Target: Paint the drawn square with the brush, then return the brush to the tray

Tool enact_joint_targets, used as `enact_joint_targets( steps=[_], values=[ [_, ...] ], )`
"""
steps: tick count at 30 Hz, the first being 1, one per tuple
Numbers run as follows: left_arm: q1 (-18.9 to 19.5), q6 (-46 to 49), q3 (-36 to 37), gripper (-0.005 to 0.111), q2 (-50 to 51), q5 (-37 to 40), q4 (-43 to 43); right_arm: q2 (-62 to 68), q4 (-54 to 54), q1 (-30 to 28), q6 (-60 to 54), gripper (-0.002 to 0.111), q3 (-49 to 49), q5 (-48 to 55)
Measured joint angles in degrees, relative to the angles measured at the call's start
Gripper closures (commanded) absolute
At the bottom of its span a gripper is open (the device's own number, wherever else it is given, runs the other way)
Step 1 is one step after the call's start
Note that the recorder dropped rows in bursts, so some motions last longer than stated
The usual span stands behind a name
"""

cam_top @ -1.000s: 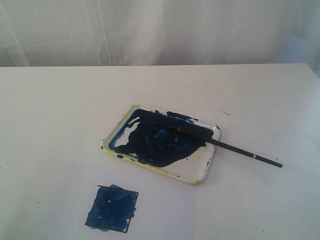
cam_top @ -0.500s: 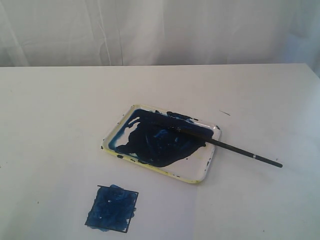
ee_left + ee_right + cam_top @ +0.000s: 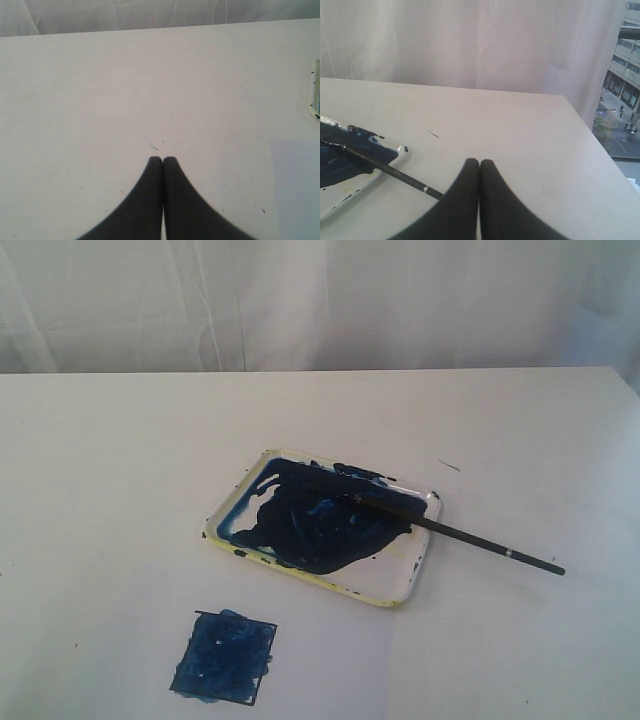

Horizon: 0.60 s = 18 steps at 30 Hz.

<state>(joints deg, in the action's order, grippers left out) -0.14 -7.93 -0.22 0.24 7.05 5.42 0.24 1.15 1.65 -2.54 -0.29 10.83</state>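
Note:
The drawn square [image 3: 224, 657] lies near the table's front edge, its inside smeared blue. The tray [image 3: 410, 575], covered in dark blue paint, sits mid-table. The brush [image 3: 470, 540] lies with its tip in the tray and its handle sticking out over the right rim onto the table. In the right wrist view the brush [image 3: 385, 168] and the tray [image 3: 355, 192] show beside my right gripper [image 3: 479, 161], which is shut and empty, apart from the handle. My left gripper [image 3: 162, 159] is shut over bare table, with only the tray's rim [image 3: 316, 95] at the view's edge. Neither gripper shows in the exterior view.
A white curtain [image 3: 320, 300] hangs behind the table's far edge. A small thin dark mark [image 3: 449, 465] lies on the table behind the tray. The table's right edge [image 3: 600, 145] borders a window onto a street.

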Motion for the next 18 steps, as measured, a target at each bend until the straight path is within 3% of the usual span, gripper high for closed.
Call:
enact_joint_targets(
  steps=[18],
  values=[
    [0.00,0.00,0.00,0.107,0.00,0.00,0.00,0.00,0.00,0.00,1.00,0.108,0.00,0.00]
  ],
)
